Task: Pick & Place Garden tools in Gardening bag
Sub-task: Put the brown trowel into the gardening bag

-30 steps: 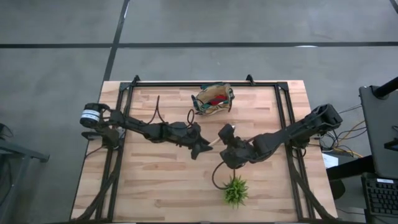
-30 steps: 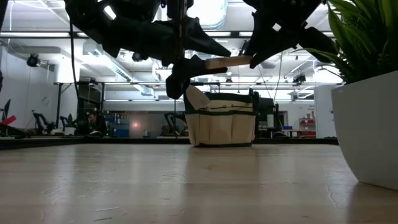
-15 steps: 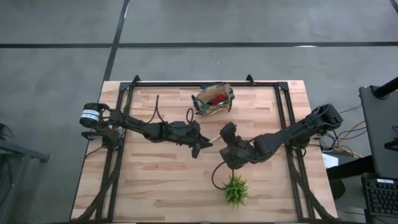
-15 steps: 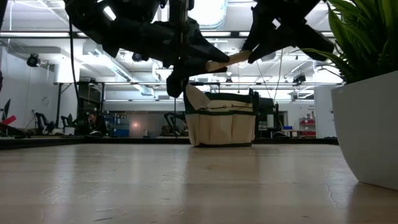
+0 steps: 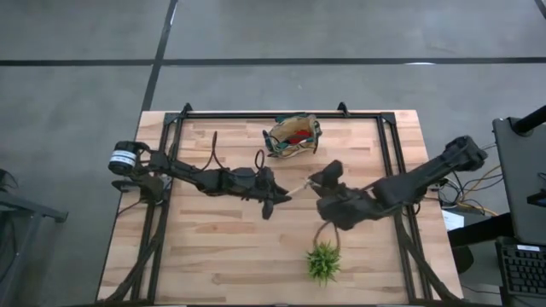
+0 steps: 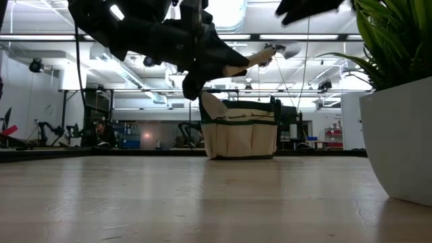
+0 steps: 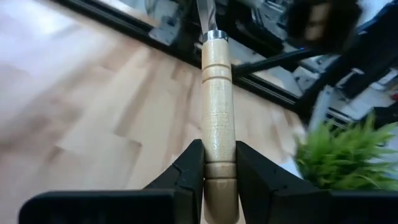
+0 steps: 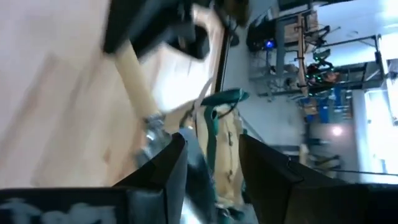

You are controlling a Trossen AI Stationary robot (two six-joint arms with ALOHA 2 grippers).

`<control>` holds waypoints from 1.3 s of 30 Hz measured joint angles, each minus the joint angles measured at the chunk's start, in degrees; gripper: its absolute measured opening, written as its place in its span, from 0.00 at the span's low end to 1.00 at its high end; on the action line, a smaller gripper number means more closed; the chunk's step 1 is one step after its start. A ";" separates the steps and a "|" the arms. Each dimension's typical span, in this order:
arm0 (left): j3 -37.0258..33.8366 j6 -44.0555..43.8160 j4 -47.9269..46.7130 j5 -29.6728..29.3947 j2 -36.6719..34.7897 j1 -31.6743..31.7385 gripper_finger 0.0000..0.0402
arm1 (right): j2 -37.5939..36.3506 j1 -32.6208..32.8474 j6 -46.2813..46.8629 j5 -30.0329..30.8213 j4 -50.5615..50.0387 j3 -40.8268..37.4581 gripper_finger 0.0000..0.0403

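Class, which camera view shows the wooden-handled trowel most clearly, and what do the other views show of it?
The left wrist view: the trowel's wooden handle fills the frame, clamped in the left hand. The high view shows only a thin pale sliver, the low view the handle held above the gardening bag, and the right wrist view a blurred handle.

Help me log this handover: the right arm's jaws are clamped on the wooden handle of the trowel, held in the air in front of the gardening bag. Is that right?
Not quite: it is the left gripper whose jaws clamp the wooden handle of the trowel, as the left wrist view shows. The right gripper has its jaws apart, gripping nothing. The rest holds: the trowel is in the air in front of the gardening bag.
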 joint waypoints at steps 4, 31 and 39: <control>0.01 5.16 0.76 -3.44 -0.03 -0.01 0.18 | -6.10 0.55 8.50 -3.79 -0.04 -0.01 0.36; 0.57 27.19 16.64 -7.28 -0.05 -2.51 0.18 | -21.55 -3.83 26.82 -21.98 5.52 -0.94 0.44; 0.63 29.68 16.54 -6.90 -0.07 -4.62 0.18 | -23.15 -4.17 22.22 -21.14 11.04 -0.89 0.44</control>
